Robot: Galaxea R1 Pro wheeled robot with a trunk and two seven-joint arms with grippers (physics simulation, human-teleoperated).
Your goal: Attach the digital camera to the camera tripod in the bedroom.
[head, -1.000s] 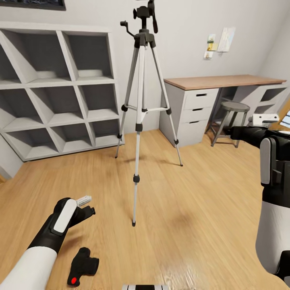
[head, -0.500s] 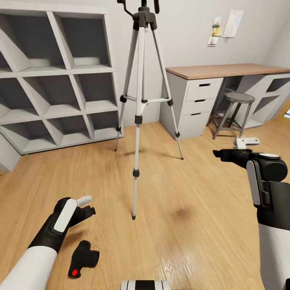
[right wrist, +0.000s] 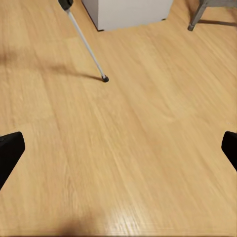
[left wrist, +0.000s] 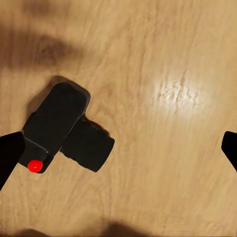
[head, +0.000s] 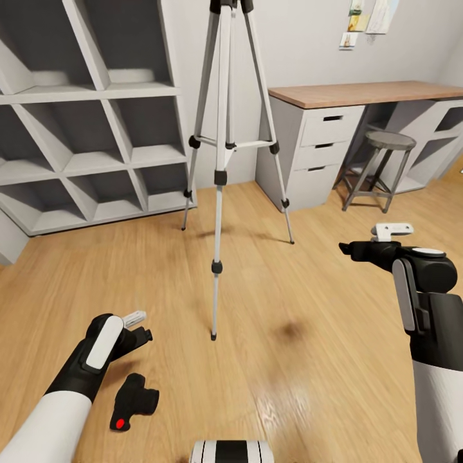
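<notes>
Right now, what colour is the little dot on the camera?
Bright red. The dot sits on the black digital camera lying on the wood floor, clearest in the left wrist view.

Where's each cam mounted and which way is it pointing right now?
Head view: on the head, facing forward and down at the camera tripod; left claw and right claw show.
Left wrist view: above the wood floor, facing down at the digital camera; dark fingertips at the edges.
Right wrist view: facing down at floor and one tripod foot; fingertips at the edges.
Shared: head and left wrist views both show the digital camera.
</notes>
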